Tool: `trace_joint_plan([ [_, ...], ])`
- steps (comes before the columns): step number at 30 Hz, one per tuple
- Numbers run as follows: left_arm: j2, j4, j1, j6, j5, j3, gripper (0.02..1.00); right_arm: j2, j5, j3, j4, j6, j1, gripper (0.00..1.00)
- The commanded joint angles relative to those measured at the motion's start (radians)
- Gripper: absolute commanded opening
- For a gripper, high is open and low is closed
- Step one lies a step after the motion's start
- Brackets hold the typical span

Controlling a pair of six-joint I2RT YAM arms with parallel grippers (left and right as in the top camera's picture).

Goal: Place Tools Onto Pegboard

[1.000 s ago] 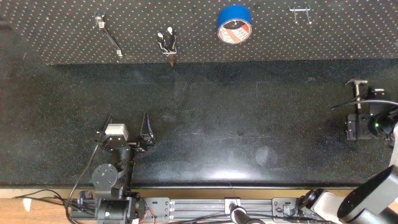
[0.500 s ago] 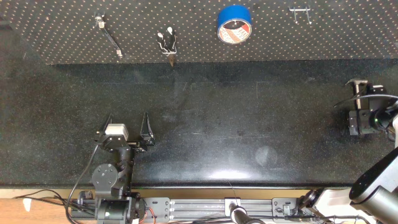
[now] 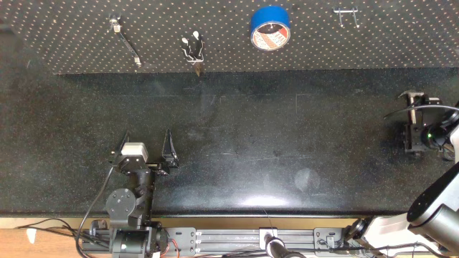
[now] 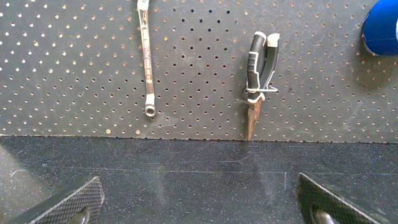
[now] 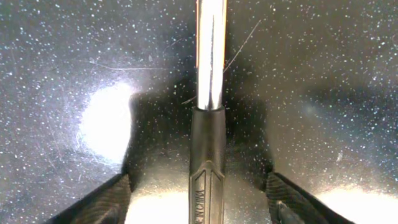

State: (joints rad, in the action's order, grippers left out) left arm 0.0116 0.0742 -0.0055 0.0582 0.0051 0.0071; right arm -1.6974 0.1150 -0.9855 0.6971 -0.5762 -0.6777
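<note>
A hammer (image 3: pixel 412 96) lies on the black table at the far right, head toward the pegboard (image 3: pixel 229 57). My right gripper (image 3: pixel 415 136) hovers over its handle. In the right wrist view the black grip and steel shaft of the hammer (image 5: pixel 208 155) run between the fingers of the right gripper (image 5: pixel 200 196), which is open, both fingers clear of the handle. My left gripper (image 3: pixel 147 145) rests near its base, open and holding nothing; its fingers (image 4: pixel 68 202) face the pegboard.
On the pegboard hang a wrench (image 3: pixel 126 43) (image 4: pixel 147 56), black-and-white pliers (image 3: pixel 193 51) (image 4: pixel 258 68), a roll of blue tape (image 3: pixel 270 29) (image 4: pixel 380 28) and a bare metal hook (image 3: pixel 346 14). The table's right edge is close to the hammer.
The right gripper has turned and shifted slightly toward the hammer, lining up along its handle. The left arm has not moved.
</note>
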Motion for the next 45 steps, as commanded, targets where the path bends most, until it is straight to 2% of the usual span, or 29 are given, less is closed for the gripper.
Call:
trace_joint_plan([
  [1,-0.008,0.008,-0.002,0.013,0.007,-0.002,0.996,-0.014,0.010,0.003,-0.001,0.003,0.005,0.373],
  [3,-0.008,0.008,-0.002,0.013,0.007,-0.002,0.996,-0.014,0.010,0.003,0.000,-0.002,0.005,0.264],
  [5,-0.008,0.008,-0.002,0.013,0.007,-0.002,0.996,-0.014,0.010,0.003,0.000,-0.005,0.005,0.246],
  [9,-0.008,0.008,-0.002,0.013,0.007,-0.002,0.996,-0.014,0.010,0.003,0.000,-0.005,0.005,0.130],
  [14,-0.008,0.008,-0.002,0.013,0.007,-0.002,0.996,-0.014,0.010,0.003,0.000,-0.005,0.005,0.082],
  [24,-0.008,0.008,-0.002,0.013,0.007,-0.002,0.996,-0.013,0.010,0.003,0.000,-0.003,0.005,0.075],
  [26,-0.008,0.008,-0.002,0.013,0.007,-0.002,0.996,0.017,0.010,0.003,0.000,0.022,0.005,0.073],
  [29,-0.008,0.008,-0.002,0.013,0.007,-0.002,0.996,0.162,0.014,0.003,0.002,0.124,0.005,0.073],
  [32,-0.008,0.008,-0.002,0.013,0.007,-0.002,0.998,0.311,0.183,0.003,0.023,0.132,0.006,0.073],
  [33,-0.008,0.008,-0.002,0.013,0.007,-0.002,0.993,0.382,0.212,0.003,0.026,0.174,0.028,0.073],
  [35,-0.008,0.008,-0.002,0.013,0.007,-0.002,0.998,0.476,0.212,0.003,0.012,0.275,0.126,0.075],
  [40,-0.008,0.008,-0.002,0.013,0.007,-0.002,0.996,0.576,0.211,0.003,-0.169,0.536,0.444,0.073],
  [45,-0.008,0.008,-0.002,0.013,0.007,-0.002,0.996,0.595,0.211,0.003,-0.316,0.605,0.571,0.075],
])
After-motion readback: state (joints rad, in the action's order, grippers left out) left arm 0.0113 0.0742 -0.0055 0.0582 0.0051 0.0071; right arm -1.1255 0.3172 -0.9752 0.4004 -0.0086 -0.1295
